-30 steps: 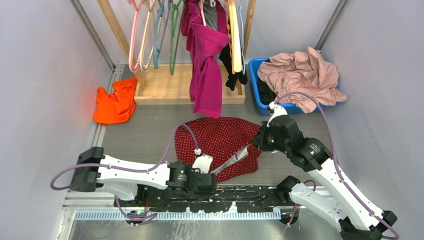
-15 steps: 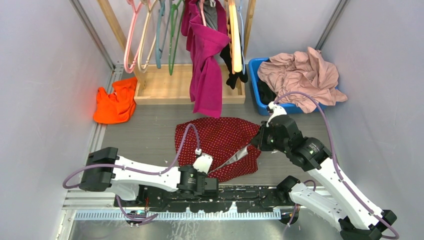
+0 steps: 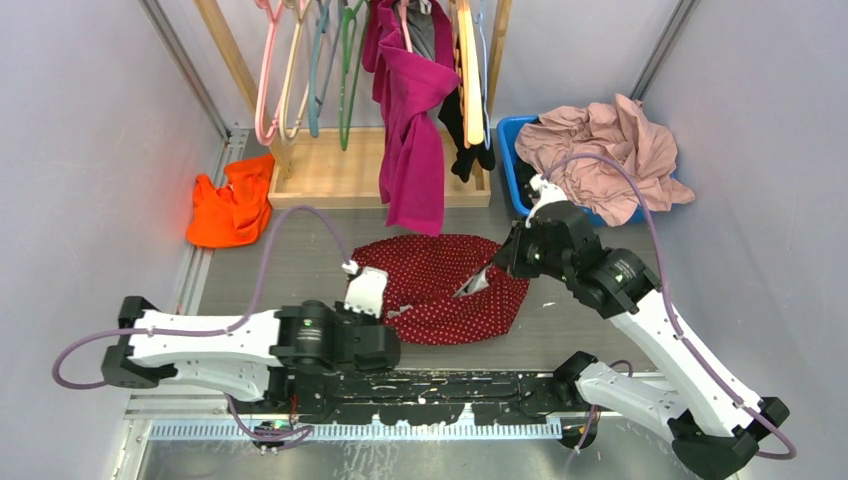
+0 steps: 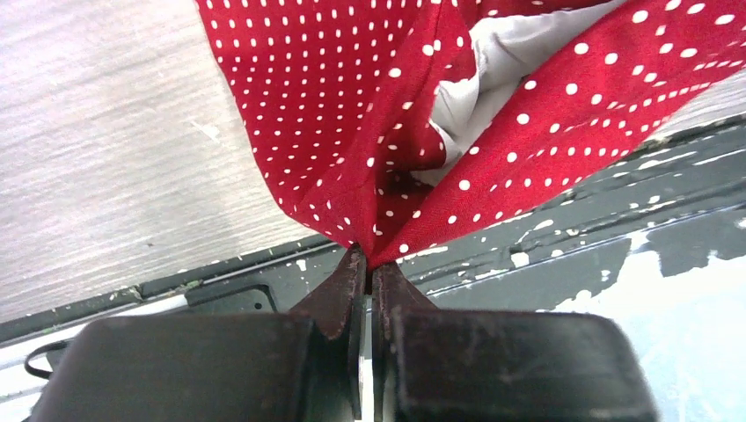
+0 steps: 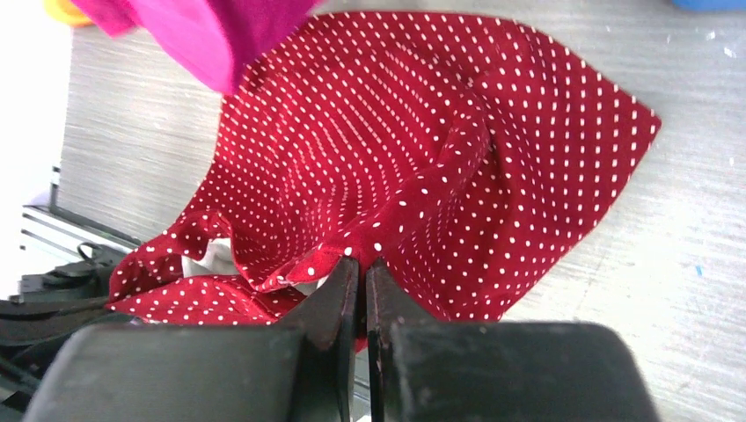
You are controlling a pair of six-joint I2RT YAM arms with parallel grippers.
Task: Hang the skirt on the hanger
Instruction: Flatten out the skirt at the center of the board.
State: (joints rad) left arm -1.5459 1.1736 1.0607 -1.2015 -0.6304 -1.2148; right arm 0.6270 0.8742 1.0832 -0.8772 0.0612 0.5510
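Dotted red skirt (image 3: 455,285) pinched at both ends on grained grey table (image 3: 290,265)
Soft, creased fabric shows pale lining; left gripper (image 4: 369,257) and right gripper (image 5: 362,262) each clamp a fold, fingers tight together. Thin pink hanger (image 3: 261,118) hangs behind.

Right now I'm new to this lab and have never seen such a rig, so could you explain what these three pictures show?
These are two white robot arms bolted at the near edge of a table. The wide picture looks down from above and behind them. The other two pictures come from a camera on each wrist. On the table lies a dark red skirt with white dots. The left gripper and the right gripper are each shut on a fold of it. At the back hang a pink hanger and a magenta garment. An orange cloth lies to the left, and a blue bin holds a pale pink garment.
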